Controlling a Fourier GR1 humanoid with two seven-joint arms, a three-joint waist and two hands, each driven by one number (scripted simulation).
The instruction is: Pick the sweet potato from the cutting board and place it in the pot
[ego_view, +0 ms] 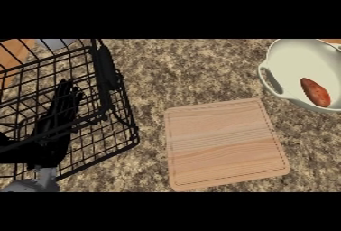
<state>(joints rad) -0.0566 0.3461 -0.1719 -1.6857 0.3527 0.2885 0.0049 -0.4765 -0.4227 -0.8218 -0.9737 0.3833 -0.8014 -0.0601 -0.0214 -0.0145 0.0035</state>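
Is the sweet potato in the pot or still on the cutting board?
In the pot: the sweet potato lies inside the white pot at upper right, and the cutting board is bare.

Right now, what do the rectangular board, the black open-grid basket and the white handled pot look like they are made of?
The rectangular cutting board looks like pale wood: grain bands run across it, matte finish. The black open-grid basket appears to be thin metal wire, probably coated. The white pot looks like smooth enamel or ceramic with a soft sheen; which one I cannot tell. The reddish sweet potato lies inside it.
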